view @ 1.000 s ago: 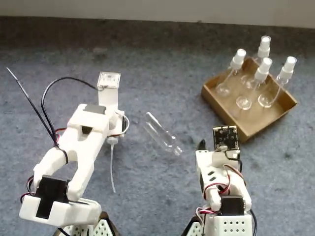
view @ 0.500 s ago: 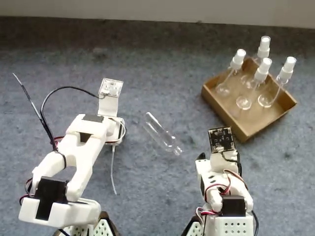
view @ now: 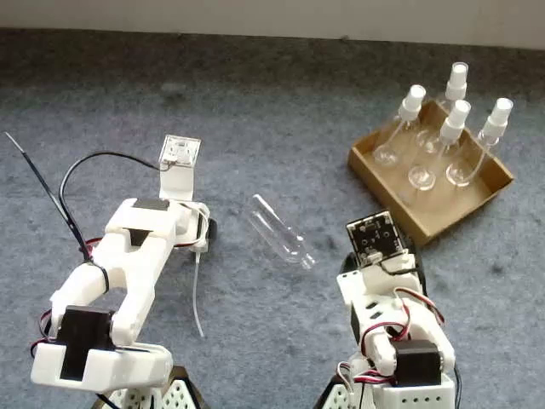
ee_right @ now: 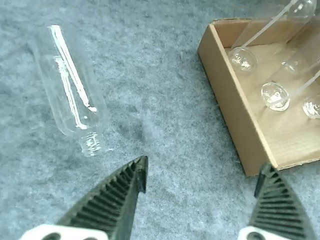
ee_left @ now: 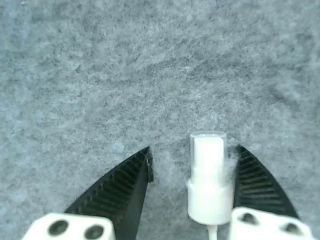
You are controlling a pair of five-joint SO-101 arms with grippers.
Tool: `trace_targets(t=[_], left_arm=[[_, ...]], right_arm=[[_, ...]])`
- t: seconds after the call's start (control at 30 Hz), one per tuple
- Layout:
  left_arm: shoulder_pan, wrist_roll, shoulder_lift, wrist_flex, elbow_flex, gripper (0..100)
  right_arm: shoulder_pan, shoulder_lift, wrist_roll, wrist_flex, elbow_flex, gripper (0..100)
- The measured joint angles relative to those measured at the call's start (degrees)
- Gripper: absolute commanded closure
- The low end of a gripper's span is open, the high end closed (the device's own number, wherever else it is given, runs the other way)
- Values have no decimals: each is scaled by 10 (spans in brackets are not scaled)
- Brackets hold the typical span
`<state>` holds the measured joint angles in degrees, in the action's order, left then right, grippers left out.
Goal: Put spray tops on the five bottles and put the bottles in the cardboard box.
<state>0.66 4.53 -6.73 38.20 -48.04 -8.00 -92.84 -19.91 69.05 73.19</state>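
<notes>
A clear bottle point(view: 279, 230) without a top lies on its side on the grey carpet, its neck toward the arms; it also shows as the bottle point(ee_right: 72, 105). A white spray top point(ee_left: 208, 180) lies between the fingers of my open left gripper point(ee_left: 193, 149), close to one finger. Its thin tube point(view: 197, 294) trails back beside the left arm. My right gripper point(ee_right: 203, 164) is open and holds nothing, a short way from the bottle's neck, between it and the cardboard box point(ee_right: 235, 120). Several capped bottles point(view: 443, 128) stand in the box point(view: 366, 170).
The carpet runs back to a pale wall at the far edge. Black cables point(view: 51, 196) loop off the left arm. Open carpet lies between the bottle and the box.
The left arm has lowered slightly over the spray top. The right arm has swung a little left, toward the lying bottle.
</notes>
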Motion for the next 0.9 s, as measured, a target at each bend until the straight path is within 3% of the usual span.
trace_targets(t=[0.2,0.57,0.73,0.9], left_arm=[[0,-1,-40,0,-3,763],[1,-1,-228,-1,-122,763],[56,1,-267,-2,-129,763],[108,50,-271,-23,-129,762]], right_arm=[[-48,198,0,2,-133,680],[-218,561,-9,2,-306,658],[-260,690,-53,2,-389,612],[-261,811,-80,2,-473,610]])
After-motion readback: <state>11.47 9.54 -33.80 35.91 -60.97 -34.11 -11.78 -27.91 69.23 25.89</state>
